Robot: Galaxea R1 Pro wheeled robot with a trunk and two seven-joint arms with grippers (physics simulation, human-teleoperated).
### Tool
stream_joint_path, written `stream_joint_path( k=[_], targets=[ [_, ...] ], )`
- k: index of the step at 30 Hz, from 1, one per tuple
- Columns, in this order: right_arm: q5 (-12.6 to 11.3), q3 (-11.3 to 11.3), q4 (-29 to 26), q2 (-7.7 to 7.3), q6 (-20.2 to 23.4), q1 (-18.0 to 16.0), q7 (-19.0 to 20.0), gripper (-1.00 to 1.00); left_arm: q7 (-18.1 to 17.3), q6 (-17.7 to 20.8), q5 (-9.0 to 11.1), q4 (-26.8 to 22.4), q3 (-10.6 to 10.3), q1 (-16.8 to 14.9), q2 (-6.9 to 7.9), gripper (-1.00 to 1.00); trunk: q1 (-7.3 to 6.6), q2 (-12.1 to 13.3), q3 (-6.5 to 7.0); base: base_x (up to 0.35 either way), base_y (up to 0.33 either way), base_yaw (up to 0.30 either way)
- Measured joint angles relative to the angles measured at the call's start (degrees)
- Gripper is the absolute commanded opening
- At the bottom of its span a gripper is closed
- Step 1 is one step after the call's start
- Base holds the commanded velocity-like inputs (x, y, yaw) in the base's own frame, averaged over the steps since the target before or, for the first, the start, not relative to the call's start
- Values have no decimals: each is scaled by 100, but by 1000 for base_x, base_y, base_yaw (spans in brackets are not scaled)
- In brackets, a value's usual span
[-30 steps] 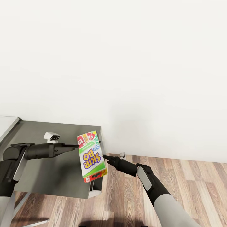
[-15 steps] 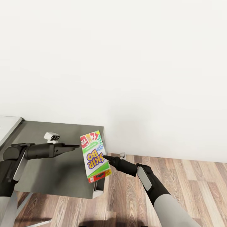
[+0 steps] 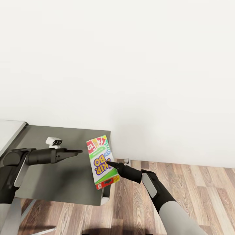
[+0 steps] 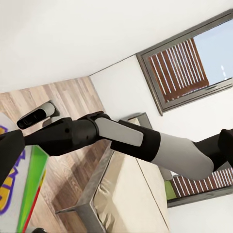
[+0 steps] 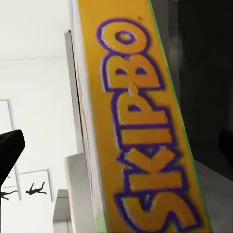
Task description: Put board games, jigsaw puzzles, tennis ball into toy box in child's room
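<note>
The whole head view has slid slightly as the robot turns; the Skip-Bo board game rides along, not held by the right tool over the dark desk's corner. The left tool hovers with nothing in it; whether spread, unclear. The game is not yet boxed.

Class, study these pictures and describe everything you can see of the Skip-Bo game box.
The Skip-Bo box is a flat cardboard-looking carton, white with yellow-and-purple lettering, a green edge and fanned coloured cards at one end. It stands tilted over the dark table's right edge, with the right gripper against its face; its side lettering shows in the right wrist view.
</note>
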Motion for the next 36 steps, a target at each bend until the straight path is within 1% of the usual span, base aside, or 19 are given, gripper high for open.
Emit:
stream_joint_path(
  k=[10, 11, 16, 20, 32, 36],
  targets=[
    [-1, 1, 6, -3, 0, 0, -2, 100, 0, 0, -1, 0, 3, 4, 2, 100, 1, 0, 0, -32, 44, 0],
    [-1, 1, 6, -2, 0, 0, -3, -100, 0, 0, -1, 0, 3, 3, 4, 100, 1, 0, 0, -35, 57, 0],
    [-37, 3, -1, 1, 22, 3, 7, -100, 0, 0, 9, 2, 3, 4, 6, 100, 0, 0, 0, -10, 15, 0],
    [-16, 1, 0, -1, 10, 0, 1, -100, 0, 0, 31, 28, 10, 6, 9, 100, 0, 0, 0, -1, 1, 0],
    [-12, 0, 6, 2, 0, 7, -10, -100, 0, 8, 27, 33, 11, 0, 6, 100, -263, 480, 215, 0, 0, 0],
    [-24, -2, 6, 3, 5, 5, -139, -100, 0, 8, 27, 35, 12, -1, 11, 100, -351, 641, 287, 0, 0, 0]
  ],
)
